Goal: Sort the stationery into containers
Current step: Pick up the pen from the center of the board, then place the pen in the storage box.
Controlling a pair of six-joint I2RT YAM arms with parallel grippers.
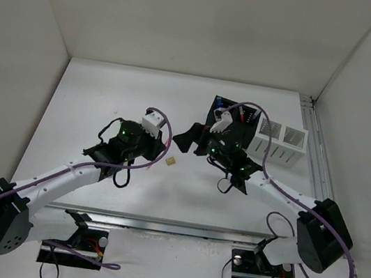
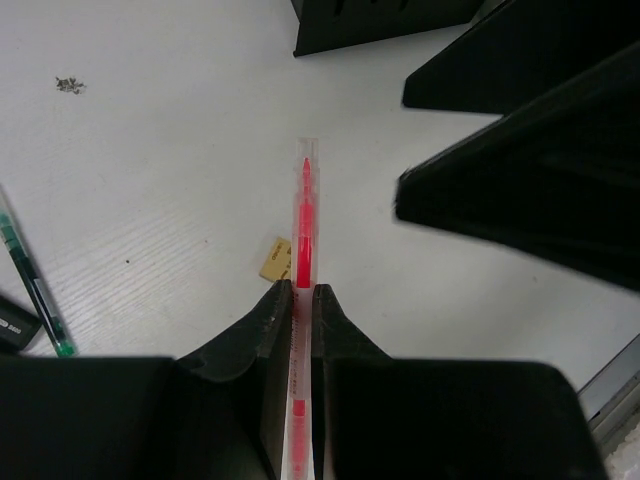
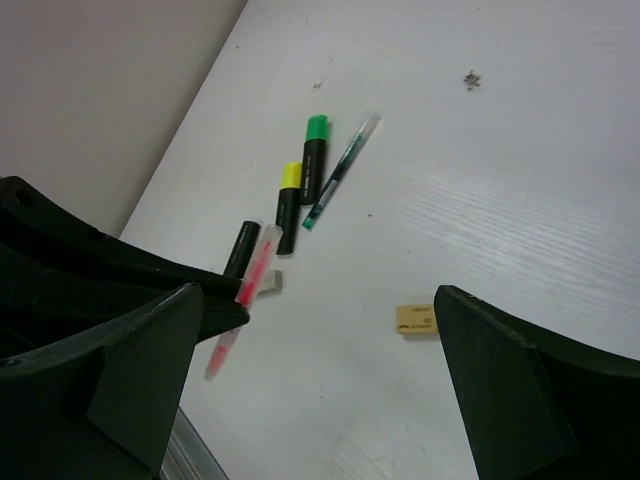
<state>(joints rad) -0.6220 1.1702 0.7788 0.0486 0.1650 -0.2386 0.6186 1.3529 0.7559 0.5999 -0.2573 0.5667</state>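
My left gripper (image 2: 302, 288) is shut on a thin pink pen (image 2: 303, 215), whose tip sticks out past the jaws over the white table. A beige eraser (image 2: 275, 258) lies just under and left of the pen. My right gripper (image 3: 320, 300) stands wide open close by, facing the pen (image 3: 250, 272), with nothing between its fingers. The black container (image 1: 234, 118) and the white slatted container (image 1: 280, 141) stand behind the right gripper (image 1: 192, 140). A green highlighter (image 3: 314, 165), a yellow highlighter (image 3: 289, 205) and a green pen (image 3: 342, 170) lie on the table.
A black stubby item (image 3: 241, 248) and a small grey eraser (image 3: 270, 284) lie beside the held pen. The beige eraser (image 3: 417, 320) sits near my right finger. White walls close in the table on three sides. A metal rail (image 1: 178, 228) runs along the near edge.
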